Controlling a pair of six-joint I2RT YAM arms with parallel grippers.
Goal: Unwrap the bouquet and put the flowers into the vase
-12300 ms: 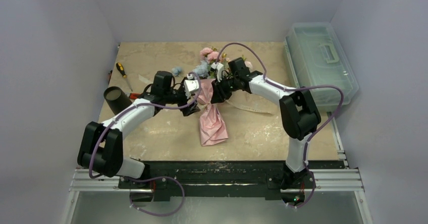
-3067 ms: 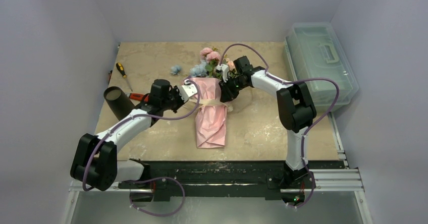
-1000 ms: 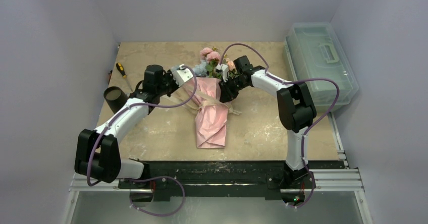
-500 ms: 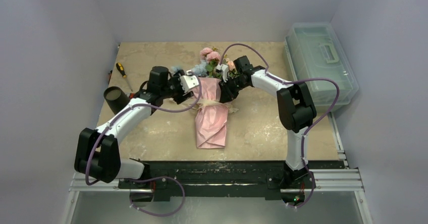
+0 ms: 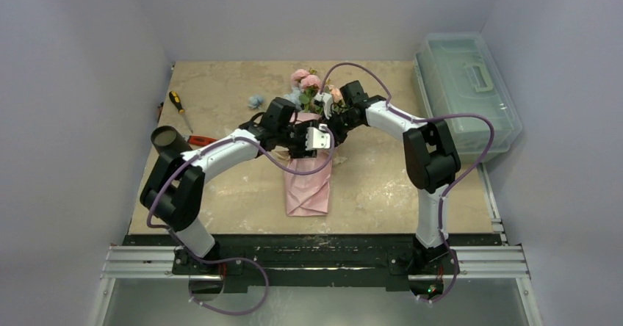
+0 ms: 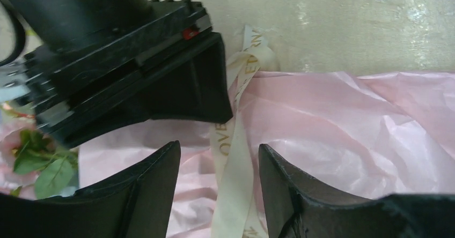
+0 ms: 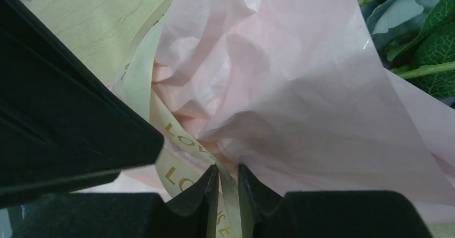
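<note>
Because the ribbon (image 7: 137,82) binds the paper, both arms work at the bow. The right gripper (image 7: 226,171) is clamped on one ribbon strand, probably to anchor it. The left gripper (image 6: 219,147), jaws apart, straddles another strand, placed to pull. The bouquet (image 5: 308,186) lies at the centre of the tabletop (image 5: 382,186), flowers (image 5: 305,80) toward 12 o'clock. The vase (image 5: 167,142) stands at 9 o'clock.

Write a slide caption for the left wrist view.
Left gripper, jaws open, straddling the cream ribbon over the pink-wrapped bouquet.
</note>
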